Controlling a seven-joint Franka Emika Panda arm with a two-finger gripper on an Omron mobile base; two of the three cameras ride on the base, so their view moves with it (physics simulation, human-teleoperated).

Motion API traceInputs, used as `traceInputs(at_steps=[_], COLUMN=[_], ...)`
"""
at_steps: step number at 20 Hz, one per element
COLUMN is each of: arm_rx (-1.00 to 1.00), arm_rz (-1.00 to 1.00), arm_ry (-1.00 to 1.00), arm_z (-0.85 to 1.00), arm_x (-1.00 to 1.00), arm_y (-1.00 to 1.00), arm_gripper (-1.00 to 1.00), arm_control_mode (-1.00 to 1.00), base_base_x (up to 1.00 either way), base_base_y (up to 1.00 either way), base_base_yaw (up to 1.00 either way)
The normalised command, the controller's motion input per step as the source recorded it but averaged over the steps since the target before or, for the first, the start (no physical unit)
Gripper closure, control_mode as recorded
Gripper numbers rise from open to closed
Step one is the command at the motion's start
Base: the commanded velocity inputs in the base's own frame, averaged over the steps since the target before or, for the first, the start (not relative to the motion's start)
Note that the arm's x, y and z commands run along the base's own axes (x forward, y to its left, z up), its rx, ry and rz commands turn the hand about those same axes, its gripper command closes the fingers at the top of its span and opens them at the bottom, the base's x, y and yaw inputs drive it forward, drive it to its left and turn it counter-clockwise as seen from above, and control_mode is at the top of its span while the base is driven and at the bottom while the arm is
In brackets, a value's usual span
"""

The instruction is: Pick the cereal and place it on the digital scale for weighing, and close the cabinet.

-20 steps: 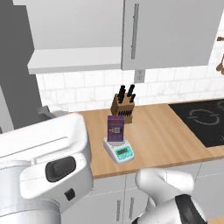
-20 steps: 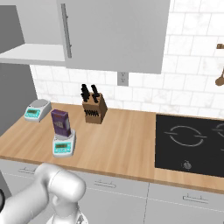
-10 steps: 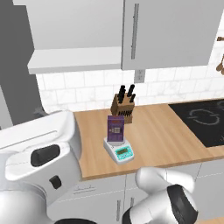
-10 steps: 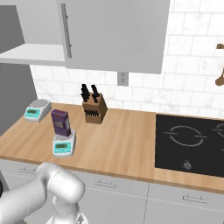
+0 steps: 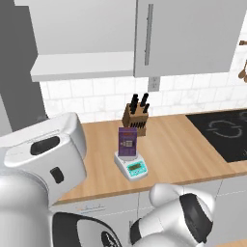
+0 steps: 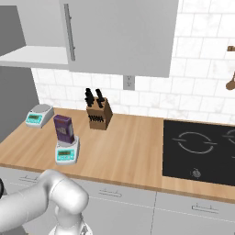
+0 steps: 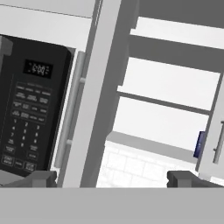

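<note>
The cereal [image 5: 127,143] [image 6: 63,129], a slim dark purple box, stands upright on the digital scale [image 5: 134,168] [image 6: 66,155] near the counter's front edge. The cabinet [image 5: 193,34] [image 6: 119,36] hangs above it. Its right door is shut and its left side stands open, baring a white shelf [image 5: 82,65]. In the hand view my gripper [image 7: 111,179] is open with nothing between its fingertips [image 7: 37,178]. It faces the swung-out cabinet door [image 7: 98,87], seen nearly edge-on, with its bar handle [image 7: 72,113] and the white shelves [image 7: 170,105] behind.
A knife block [image 5: 135,116] [image 6: 98,114] stands behind the cereal. A second scale [image 6: 39,114] sits at the counter's far left. A black cooktop [image 5: 226,132] [image 6: 199,147] lies to the right. A microwave [image 7: 30,118] shows left of the open door, and a dark blue box [image 7: 200,144] inside the cabinet.
My arm's large white link at the left of the left base view has turned and shifted a little. The cereal, scale and cabinet doors stay as they were.
</note>
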Motion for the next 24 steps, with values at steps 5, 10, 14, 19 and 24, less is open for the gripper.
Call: traceInputs(at_steps=[5, 10, 14, 19, 24], arm_rx=[0.00, 0.00, 0.00, 0.00, 0.00], arm_rz=[0.09, 0.11, 0.08, 0.06, 0.05], arm_ry=[0.01, 0.00, 0.00, 0.00, 0.00], arm_z=[-0.02, -0.13, -0.27, -0.23, -0.16], arm_x=[0.19, 0.15, 0.23, 0.26, 0.46], arm_y=[0.08, 0.01, 0.00, 0.00, 0.00], arm_gripper=[-1.00, -1.00, -1.00, -1.00, -1.00], arm_control_mode=[-1.00, -1.00, -1.00, -1.00, -1.00], base_base_x=[0.00, 0.00, 0.00, 0.00, 0.00], base_base_y=[0.00, 0.00, 0.00, 0.00, 0.00], base_base_yaw=[0.00, 0.00, 0.00, 0.00, 0.00])
